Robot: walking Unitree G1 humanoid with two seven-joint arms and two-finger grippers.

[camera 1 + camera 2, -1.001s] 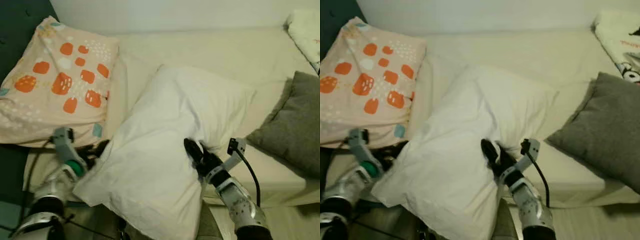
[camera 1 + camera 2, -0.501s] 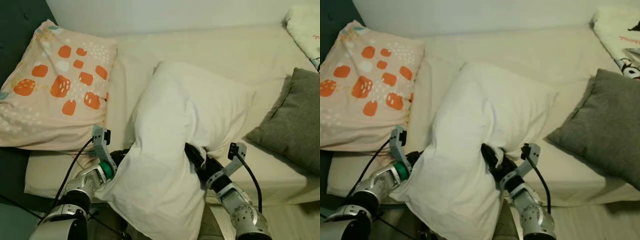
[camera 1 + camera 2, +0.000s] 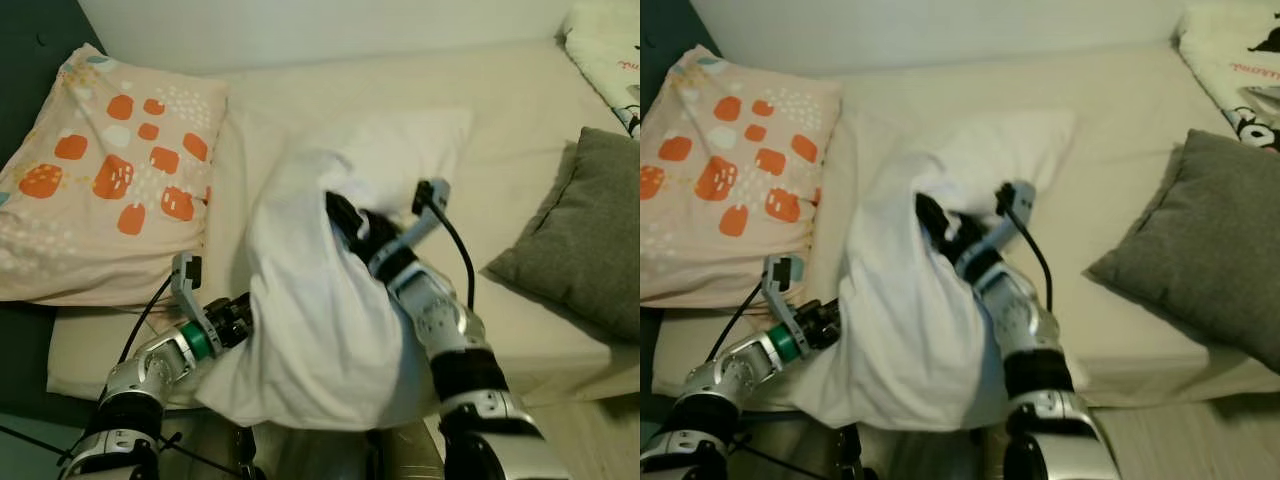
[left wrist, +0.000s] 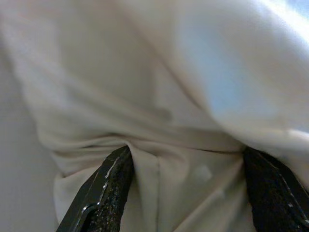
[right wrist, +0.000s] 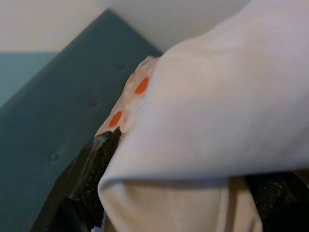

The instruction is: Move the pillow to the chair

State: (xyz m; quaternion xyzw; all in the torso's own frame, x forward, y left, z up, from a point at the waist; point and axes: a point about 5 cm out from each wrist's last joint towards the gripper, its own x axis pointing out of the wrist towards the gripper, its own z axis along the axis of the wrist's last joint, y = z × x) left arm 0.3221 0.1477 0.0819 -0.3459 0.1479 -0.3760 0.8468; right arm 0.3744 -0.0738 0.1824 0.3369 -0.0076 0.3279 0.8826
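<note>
Bed (image 3: pixel 520 130): cream sheet, runs across the head views, pale wall behind it, dark blue-green headboard (image 5: pixel 43 111) at the robot's left

Patterned pillow (image 3: pixel 110 180): peach case with orange blotches, lies flat at the left end of the bed, just beside the white one

White pillow (image 3: pixel 320 320): the task's thing. Bunched and folded up over the near edge of the bed, middle of the view. Lower part hangs past the mattress edge between the two arms; one upper corner (image 3: pixel 440 135) rests flat on the sheet behind the right arm

Grey cushion (image 3: pixel 585 230): on the bed at the right, tilted, apart from the white pillow

Printed fabric (image 3: pixel 1240 60): white with dark and red marks, far right corner of the bed; what it is cannot be told

Right hand (image 3: pixel 345 215): arm reaches forward over the pillow, black fingers pushed into the top fold. In the right wrist view the two fingers (image 5: pixel 94 169) sit either side of a thick roll of white cloth, so clamped on the white pillow

Left hand (image 3: pixel 240 315): low at the near bed edge, pressed against the pillow's left flank. Left wrist view shows both fingers (image 4: pixel 104 193) spread with gathered white cloth pinched between them, so also gripping the white pillow
</note>
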